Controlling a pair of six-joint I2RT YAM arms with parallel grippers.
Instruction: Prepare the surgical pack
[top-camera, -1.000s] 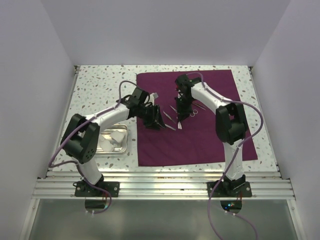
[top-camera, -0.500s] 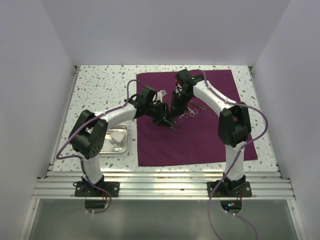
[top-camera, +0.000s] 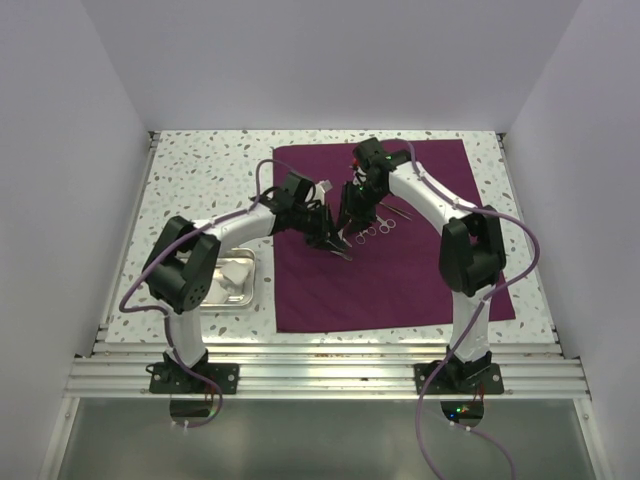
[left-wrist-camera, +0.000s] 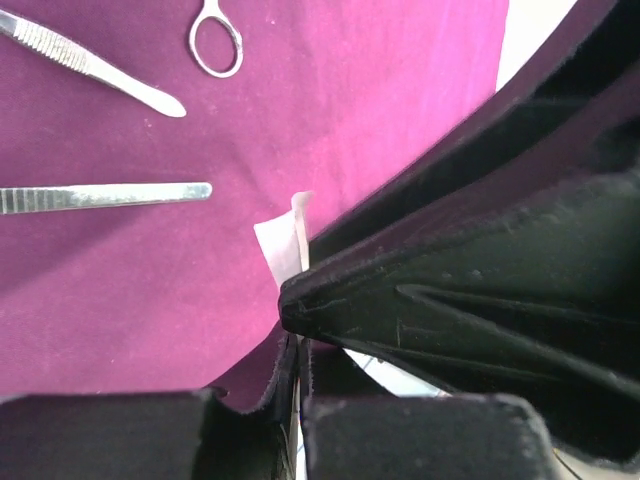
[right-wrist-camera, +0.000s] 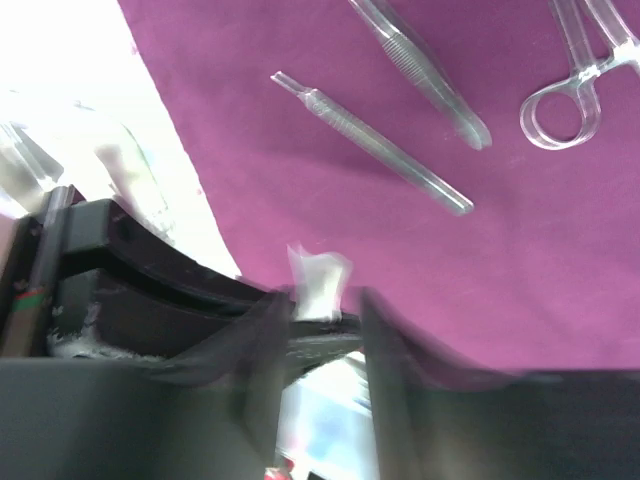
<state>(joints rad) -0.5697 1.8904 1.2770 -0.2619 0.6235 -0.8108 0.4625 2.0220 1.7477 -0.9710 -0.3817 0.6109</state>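
**Cloth spread, instruments down, gauze only partly across**

The dark-purple cloth (top-camera: 400, 290) lies flat and open on the speckled table (top-camera: 200, 170), so the base of the pack looks done. The scissors (top-camera: 378, 229) rest on the cloth just above its middle, with two tweezers (left-wrist-camera: 100, 196) beside them, well inside its edges. That part also looks finished, though the overhead view is too small to count every tool.

The steel tray (top-camera: 256, 280) sits off the cloth, just beyond its left edge, with white gauze (top-camera: 232, 272) inside it. By my reading the gauze, and probably the tray too, have yet to join the pack.

Both arms meet over the cloth's upper middle. The left gripper (left-wrist-camera: 292, 310) is clenched on a small white gauze piece (left-wrist-camera: 283, 245), which sticks out past its fingertips well above the cloth. The right gripper (right-wrist-camera: 320, 320) hangs close against it. Its fingers are blurred around that same piece, and I cannot tell whether they grip it or stand apart
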